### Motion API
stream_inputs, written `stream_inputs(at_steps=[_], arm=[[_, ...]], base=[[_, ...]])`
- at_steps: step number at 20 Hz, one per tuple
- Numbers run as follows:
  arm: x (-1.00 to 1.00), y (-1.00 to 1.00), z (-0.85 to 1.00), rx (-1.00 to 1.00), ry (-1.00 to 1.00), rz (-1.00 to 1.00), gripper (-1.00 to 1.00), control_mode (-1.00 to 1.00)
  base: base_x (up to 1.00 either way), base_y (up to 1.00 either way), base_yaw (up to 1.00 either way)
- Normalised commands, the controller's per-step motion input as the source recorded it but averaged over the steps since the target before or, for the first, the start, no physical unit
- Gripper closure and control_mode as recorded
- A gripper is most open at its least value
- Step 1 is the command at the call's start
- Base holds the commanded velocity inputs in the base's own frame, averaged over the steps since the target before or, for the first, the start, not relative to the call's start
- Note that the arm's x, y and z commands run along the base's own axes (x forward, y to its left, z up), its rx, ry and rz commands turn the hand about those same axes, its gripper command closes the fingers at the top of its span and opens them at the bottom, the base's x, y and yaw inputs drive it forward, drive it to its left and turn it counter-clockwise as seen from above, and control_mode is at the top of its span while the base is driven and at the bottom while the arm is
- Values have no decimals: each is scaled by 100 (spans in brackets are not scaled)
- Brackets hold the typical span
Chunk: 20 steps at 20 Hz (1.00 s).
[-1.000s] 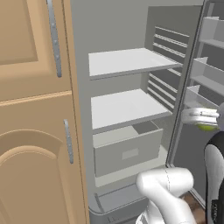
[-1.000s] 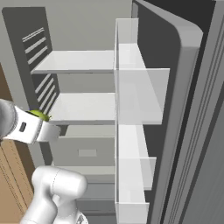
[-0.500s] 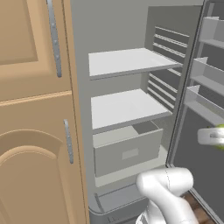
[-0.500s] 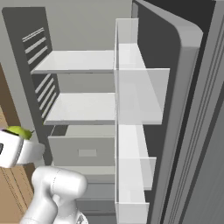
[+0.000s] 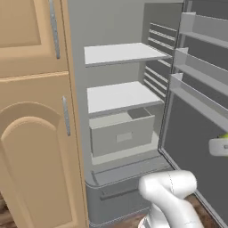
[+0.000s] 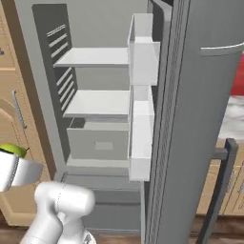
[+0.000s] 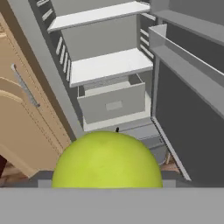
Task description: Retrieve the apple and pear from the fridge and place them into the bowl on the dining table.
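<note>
Left base view: the fridge (image 5: pixel 120 111) stands open, its door swung wide; the gripper (image 5: pixel 221 146) is cut off by the frame edge.

Right base view: a green fruit (image 6: pixel 13 150) peeks above the hand.

Hand view: the fruit (image 7: pixel 107 159), round with no clear long axis, sits clamped between the jaws; apple or pear is unclear.

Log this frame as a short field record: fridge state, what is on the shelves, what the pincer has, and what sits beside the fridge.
fridge: door open, drawer shut
shelves: two white ones, both bare
pincer: closed on a green fruit, drawn back in front of the fridge
fruit type: apple or pear, cannot tell
beside the fridge: tan wooden cabinet with arched door panels
</note>
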Motion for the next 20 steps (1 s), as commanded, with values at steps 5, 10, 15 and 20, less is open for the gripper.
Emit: stream_inputs(at_steps=[5, 10, 15, 20], arm=[[0, 0, 0, 0, 0, 0, 100, 100], [0, 0, 0, 0, 0, 0, 100, 100], [0, 0, 0, 0, 0, 0, 100, 100], [0, 0, 0, 0, 0, 0, 100, 100]], base=[[-100, 5, 9], [-100, 4, 7], [-100, 1, 8], [-100, 0, 9]])
